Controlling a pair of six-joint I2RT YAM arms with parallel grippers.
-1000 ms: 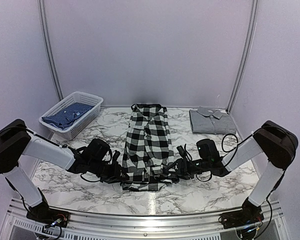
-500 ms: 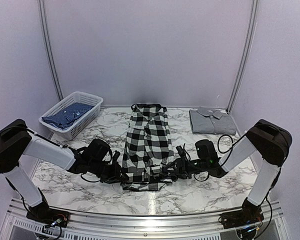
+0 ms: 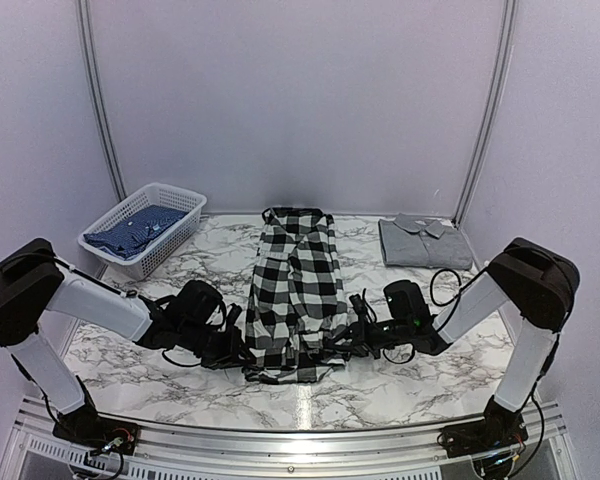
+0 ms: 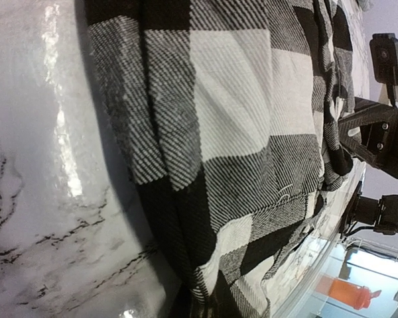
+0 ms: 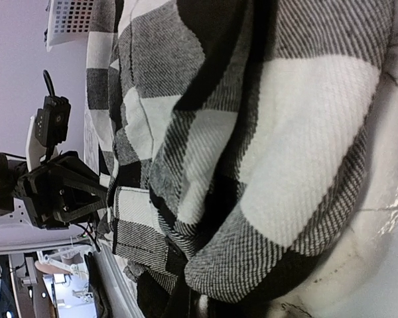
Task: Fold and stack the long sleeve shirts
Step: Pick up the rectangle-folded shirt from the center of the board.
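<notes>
Standing at the upper left of the glossy white table veined in grey marble pattern [image 3: 180,392], a white plastic lattice basket [image 3: 167,256] is seen, oblong with sloping walls. A crumpled dark blue patterned cloth [image 3: 135,228] is held inside it.

Right of the basket, the left gripper [image 3: 237,347] is laid low against the lower left edge of the soft black-and-white checked long sleeve shirt [image 3: 295,285]. Its fingers are not shown in its own wrist view, which is filled by twill-woven checks, but that claw is almost clenched shut.

The shirt is spread in the middle of the frame as a long narrow strip, collar toward the back wall, its lower hem rumpled. The weave is coarse and diagonal, with large squares.

At the shirt's lower right edge the right gripper [image 3: 342,340] is clenched on the cloth. In its wrist view the cloth is gathered into folds at the bottom of the frame and resting on the shiny surface.

At the upper right, a grey collared shirt [image 3: 423,243] is laid flat, folded into a neat rectangle, well apart from the checked one.
</notes>
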